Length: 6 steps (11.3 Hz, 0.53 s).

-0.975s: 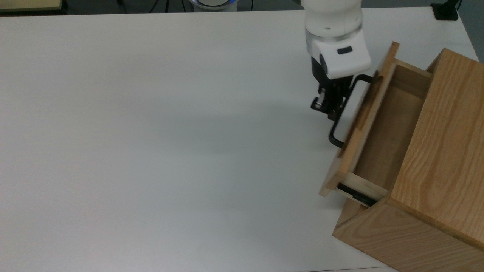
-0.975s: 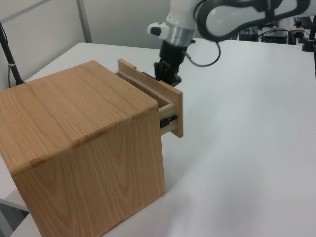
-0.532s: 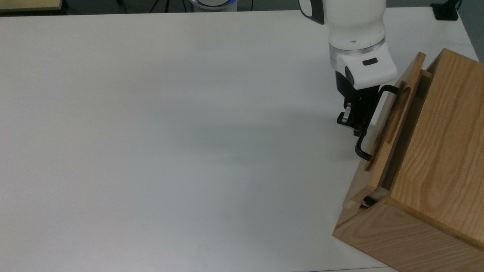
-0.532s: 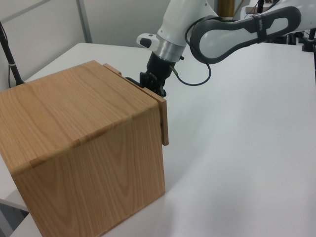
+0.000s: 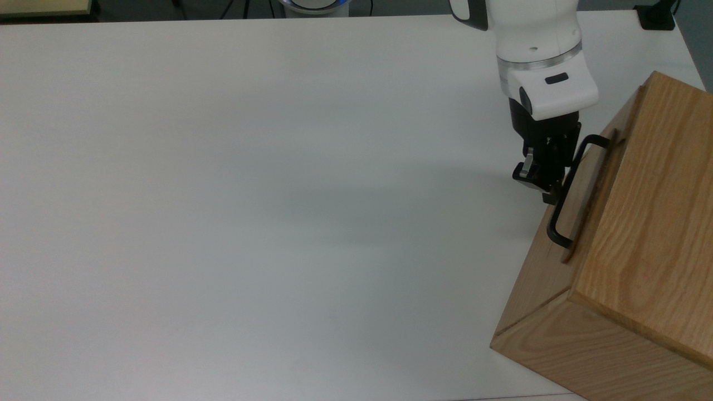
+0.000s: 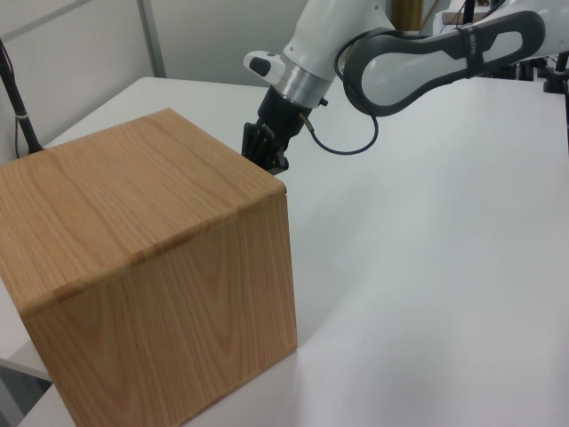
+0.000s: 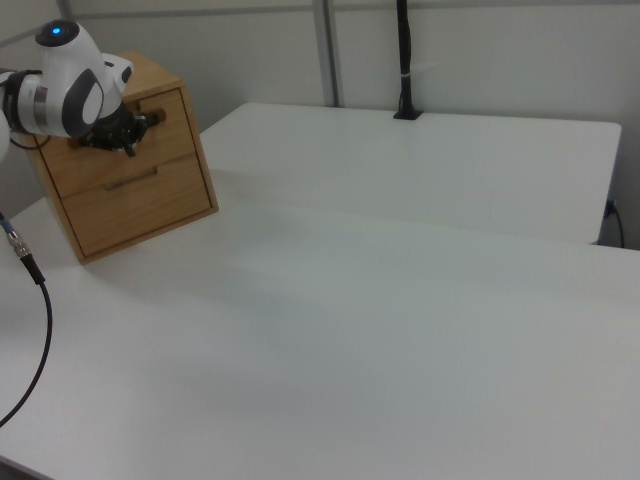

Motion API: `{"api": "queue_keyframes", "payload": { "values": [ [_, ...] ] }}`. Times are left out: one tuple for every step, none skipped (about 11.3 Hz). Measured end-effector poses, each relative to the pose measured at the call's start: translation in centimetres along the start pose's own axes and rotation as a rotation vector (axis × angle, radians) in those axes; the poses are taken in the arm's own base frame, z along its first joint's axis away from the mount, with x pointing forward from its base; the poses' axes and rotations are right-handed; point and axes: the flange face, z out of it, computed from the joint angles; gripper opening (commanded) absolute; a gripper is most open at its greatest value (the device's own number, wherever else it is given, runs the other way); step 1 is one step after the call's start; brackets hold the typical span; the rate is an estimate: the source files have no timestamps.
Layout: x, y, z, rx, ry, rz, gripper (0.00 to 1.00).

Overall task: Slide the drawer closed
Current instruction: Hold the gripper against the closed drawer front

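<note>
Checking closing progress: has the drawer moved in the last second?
Yes. The drawer slid toward the top view's right into the cabinet; its front now sits flush, with the hand at the handle.

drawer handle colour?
Black: the U-shaped metal bar handle on the light wooden drawer front, clearest in the top view.

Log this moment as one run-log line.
light wooden drawer: pushed flush into oak cabinet | gripper: at black U-shaped bar handle | white table
</note>
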Motion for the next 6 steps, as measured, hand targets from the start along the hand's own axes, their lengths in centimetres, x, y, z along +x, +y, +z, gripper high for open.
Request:
{"api": "queue_keyframes", "payload": {
  "values": [
    [-0.05,-0.17,0.39,0.002,0.001,0.026,0.00],
    [-0.05,-0.39,0.69,0.008,0.001,0.043,0.01],
    [-0.04,-0.58,0.86,0.014,0.001,0.054,0.01],
    [-0.04,-0.62,0.88,0.016,0.001,0.057,0.01],
    [-0.04,-0.59,0.88,0.016,0.002,0.058,0.02],
    [-0.02,-0.44,0.69,0.015,0.004,0.059,0.02]
  ]
}}
